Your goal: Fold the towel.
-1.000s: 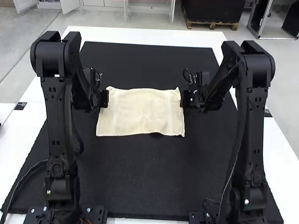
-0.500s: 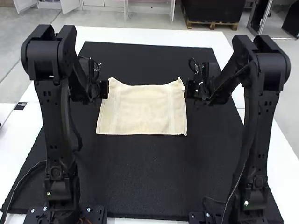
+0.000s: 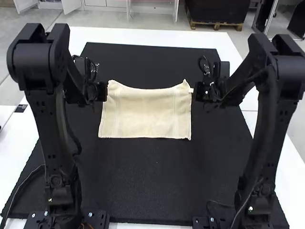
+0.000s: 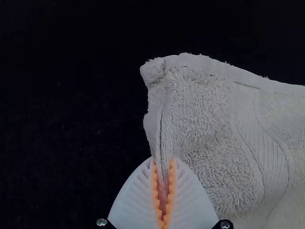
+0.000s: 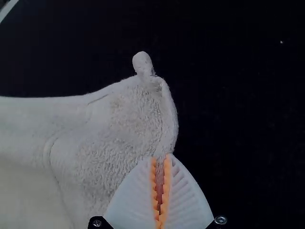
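Over the black mat (image 3: 143,181), at left, the L gripper (image 4: 163,161) has its fingers pinched on a side hem nr. the towel's (image 3: 145,114) far corner. Towel's spread mid-mat, far edge sagging btwn grips. R gripper (image 5: 161,158) pinches the opp. hem. Thin bites might slip if tugged hard; uneven lifting could skew the fold. Qty: 2 grippers, 1 towel, 1 mat.

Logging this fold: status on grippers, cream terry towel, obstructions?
White ribbed left gripper, white ribbed right gripper: pinching side edges near far corners. Towel spread between them, over black mat. No obstruction seen.
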Action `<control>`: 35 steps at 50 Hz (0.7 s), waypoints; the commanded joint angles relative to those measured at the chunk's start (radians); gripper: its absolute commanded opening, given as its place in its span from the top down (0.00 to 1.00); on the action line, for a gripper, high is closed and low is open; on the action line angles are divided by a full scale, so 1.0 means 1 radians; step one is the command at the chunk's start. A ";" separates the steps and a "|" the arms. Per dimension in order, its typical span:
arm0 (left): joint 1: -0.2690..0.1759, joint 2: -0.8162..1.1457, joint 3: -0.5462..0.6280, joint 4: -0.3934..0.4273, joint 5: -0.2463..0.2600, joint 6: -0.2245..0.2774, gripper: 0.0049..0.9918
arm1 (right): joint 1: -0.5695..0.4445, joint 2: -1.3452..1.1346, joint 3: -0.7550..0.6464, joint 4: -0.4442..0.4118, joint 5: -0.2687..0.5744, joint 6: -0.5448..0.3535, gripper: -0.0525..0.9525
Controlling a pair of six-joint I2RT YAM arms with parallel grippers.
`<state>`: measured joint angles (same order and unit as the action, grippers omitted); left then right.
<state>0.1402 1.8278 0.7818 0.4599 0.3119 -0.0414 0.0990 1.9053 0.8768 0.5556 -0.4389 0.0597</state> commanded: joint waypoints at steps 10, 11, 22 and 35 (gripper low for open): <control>0.010 -0.119 -0.041 -0.078 0.021 0.037 0.99 | -0.015 -0.117 -0.048 -0.074 -0.043 0.005 0.96; 0.009 -0.128 -0.046 -0.084 0.021 0.037 0.99 | -0.015 -0.126 -0.055 -0.079 -0.044 0.005 0.96; 0.010 -0.205 -0.101 -0.130 0.023 0.037 0.99 | -0.016 -0.212 -0.114 -0.131 -0.067 0.003 0.96; 0.010 -0.291 -0.138 -0.224 0.021 0.054 0.99 | -0.016 -0.299 -0.171 -0.187 -0.084 0.002 0.96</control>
<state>0.1402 1.5883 0.6510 0.2459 0.3222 -0.0101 0.0967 1.6539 0.7208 0.3710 -0.4984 0.0597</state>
